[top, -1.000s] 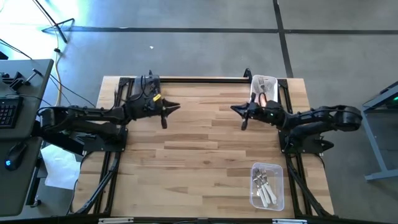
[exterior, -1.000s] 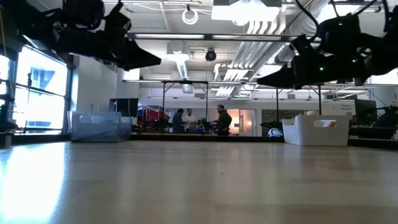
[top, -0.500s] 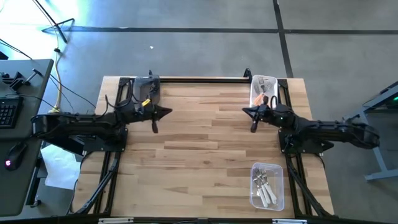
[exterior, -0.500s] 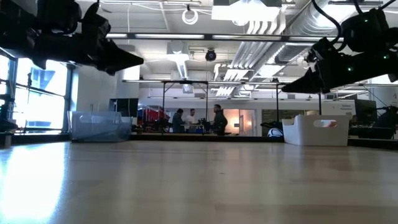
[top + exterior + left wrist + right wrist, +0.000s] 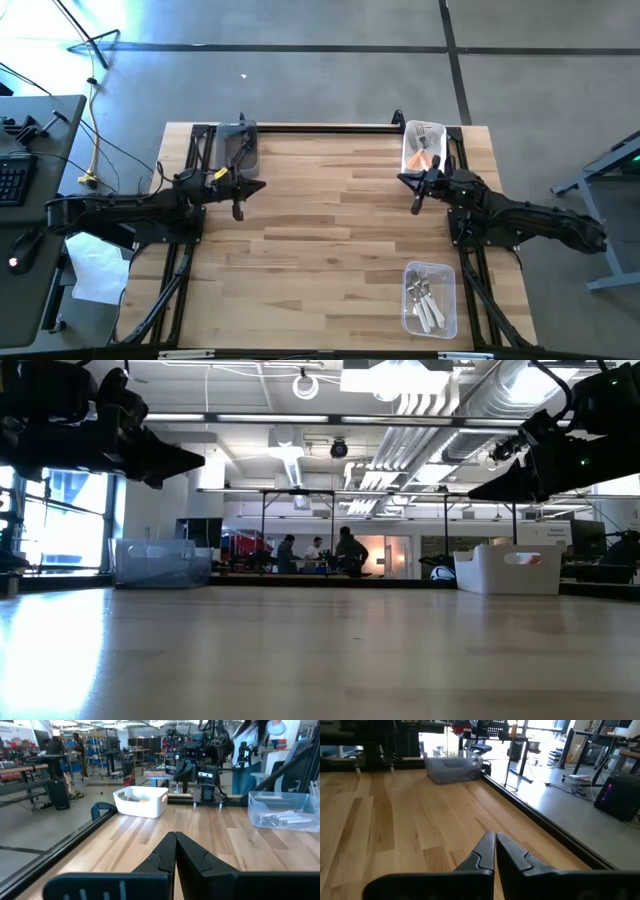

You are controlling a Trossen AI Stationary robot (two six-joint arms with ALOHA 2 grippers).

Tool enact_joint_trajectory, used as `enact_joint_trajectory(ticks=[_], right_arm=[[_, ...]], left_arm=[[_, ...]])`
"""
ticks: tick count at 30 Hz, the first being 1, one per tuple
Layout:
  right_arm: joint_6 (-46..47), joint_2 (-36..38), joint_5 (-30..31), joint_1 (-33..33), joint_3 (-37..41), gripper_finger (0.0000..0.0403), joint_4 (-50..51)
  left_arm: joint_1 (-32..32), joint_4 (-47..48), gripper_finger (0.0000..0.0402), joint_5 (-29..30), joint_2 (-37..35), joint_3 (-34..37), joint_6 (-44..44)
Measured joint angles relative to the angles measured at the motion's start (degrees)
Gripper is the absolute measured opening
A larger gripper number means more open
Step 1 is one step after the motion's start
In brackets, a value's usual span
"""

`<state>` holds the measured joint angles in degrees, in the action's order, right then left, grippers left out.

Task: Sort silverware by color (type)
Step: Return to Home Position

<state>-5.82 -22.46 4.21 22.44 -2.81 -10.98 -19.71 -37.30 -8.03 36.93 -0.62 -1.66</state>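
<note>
Now both arms sit farther back toward their own sides than a second ago. The left gripper (image 5: pixel 238 207) has drawn away from the table's middle and hangs above the boards close to the grey bin (image 5: pixel 238 128). The right gripper (image 5: pixel 417 203) has pulled back likewise and hangs near the white bin (image 5: pixel 406 135). Each pair of jaws is pressed together on nothing, as both wrist views show.

The silverware lies where it lay before. The salmon-orange forks (image 5: pixel 425 158) are in the white bin, at the upper right corner of the table (image 5: pixel 320 250) in the high view. The white-handled forks (image 5: pixel 428 302) are in the clear bin (image 5: pixel 451 320) at the lower right corner. The grey bin looks empty.
</note>
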Motion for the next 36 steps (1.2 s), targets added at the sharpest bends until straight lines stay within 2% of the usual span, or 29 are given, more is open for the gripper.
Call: enact_joint_trajectory(ticks=[11, 20, 29, 36], right_arm=[[0.87, 9.55, 0.75, 0.00, 0.00, 0.0000, 7.13], [1.05, 22.09, 3.19, 0.00, 0.00, 0.0000, 15.29], [2.62, 21.86, 1.65, 0.02, 2.25, 0.0000, 9.28], [3.02, 21.86, 1.70, 0.02, 2.25, 0.0000, 9.16]], left_arm=[[-0.15, 7.97, 0.0000, 0.54, -10.06, -0.04, -2.50], [-0.15, 18.16, 0.0000, 3.72, -20.57, -0.06, -2.03], [-0.15, 25.64, 0.0000, 5.77, -30.09, -0.07, -1.55], [-0.12, 29.19, 0.0000, 6.17, -36.64, -0.17, -1.38]])
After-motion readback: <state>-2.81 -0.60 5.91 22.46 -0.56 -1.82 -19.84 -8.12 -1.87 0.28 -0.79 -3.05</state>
